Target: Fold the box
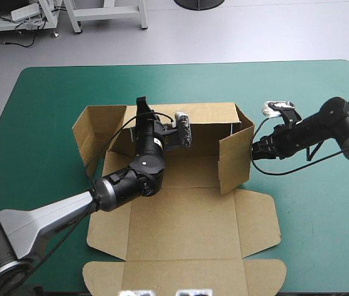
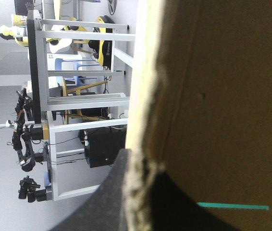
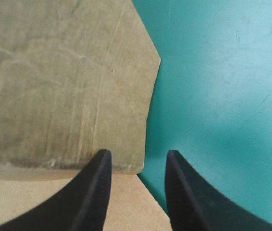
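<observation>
Working the box (image 1: 190, 172) mid-table on teal-green cover (image 1: 39, 123), approx. halfway there by the look. Got far wall (image 1: 208, 120) up, right wall (image 1: 235, 157) up too. Pinching far wall's top edge near its left end w/ left gripper (image 1: 141, 103), jaws clamped on the board. Hovering just outside right wall w/ right gripper (image 1: 256, 148), jaws apart, nothing held. Left to do, prob.: bring in left flap (image 1: 94, 132), angled outward, then lift near panels (image 1: 184, 225), lying flat.

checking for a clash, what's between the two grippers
Only the box: in the high view its raised back wall and right side wall stand between the left gripper and the right gripper.
</observation>
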`<state>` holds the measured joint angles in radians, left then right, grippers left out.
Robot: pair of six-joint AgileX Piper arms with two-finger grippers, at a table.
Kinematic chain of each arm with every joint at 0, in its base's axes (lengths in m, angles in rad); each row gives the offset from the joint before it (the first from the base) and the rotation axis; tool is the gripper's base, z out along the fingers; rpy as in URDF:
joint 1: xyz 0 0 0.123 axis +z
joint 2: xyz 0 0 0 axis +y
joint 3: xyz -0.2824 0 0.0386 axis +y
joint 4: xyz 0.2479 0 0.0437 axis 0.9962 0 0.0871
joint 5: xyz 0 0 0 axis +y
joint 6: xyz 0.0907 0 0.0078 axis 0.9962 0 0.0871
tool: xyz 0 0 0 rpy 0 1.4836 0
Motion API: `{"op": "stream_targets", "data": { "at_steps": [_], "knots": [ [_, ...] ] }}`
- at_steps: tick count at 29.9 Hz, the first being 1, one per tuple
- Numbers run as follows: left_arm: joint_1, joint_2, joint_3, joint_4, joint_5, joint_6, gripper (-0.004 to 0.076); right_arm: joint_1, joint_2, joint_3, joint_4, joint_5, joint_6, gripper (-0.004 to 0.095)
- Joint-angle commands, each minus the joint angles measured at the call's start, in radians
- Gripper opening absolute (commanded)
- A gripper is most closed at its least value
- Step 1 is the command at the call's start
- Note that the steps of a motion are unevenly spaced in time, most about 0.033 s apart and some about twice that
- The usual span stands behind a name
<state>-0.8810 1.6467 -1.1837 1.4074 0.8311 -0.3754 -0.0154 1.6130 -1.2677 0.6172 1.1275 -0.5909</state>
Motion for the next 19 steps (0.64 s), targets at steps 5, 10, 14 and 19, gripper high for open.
{"op": "stream_targets", "data": {
  "at_steps": [5,10,14,19],
  "knots": [
    [0.001,-0.032,-0.016,-0.009,0.05,-0.017,-0.0006,0.0,-0.04,-0.023,0.051,0.066,-0.026,0.0345],
    [0.001,-0.032,-0.016,-0.009,0.05,-0.017,-0.0006,0.0,-0.04,-0.023,0.101,0.073,-0.061,0.0345],
    [0.001,-0.032,-0.016,-0.009,0.05,-0.017,-0.0006,0.0,-0.04,-0.023,0.135,0.073,-0.087,0.0345],
    [0.001,-0.032,-0.016,-0.009,0.05,-0.017,-0.0006,0.0,-0.04,-0.023,0.151,0.071,-0.112,0.0345]
  ]
}}
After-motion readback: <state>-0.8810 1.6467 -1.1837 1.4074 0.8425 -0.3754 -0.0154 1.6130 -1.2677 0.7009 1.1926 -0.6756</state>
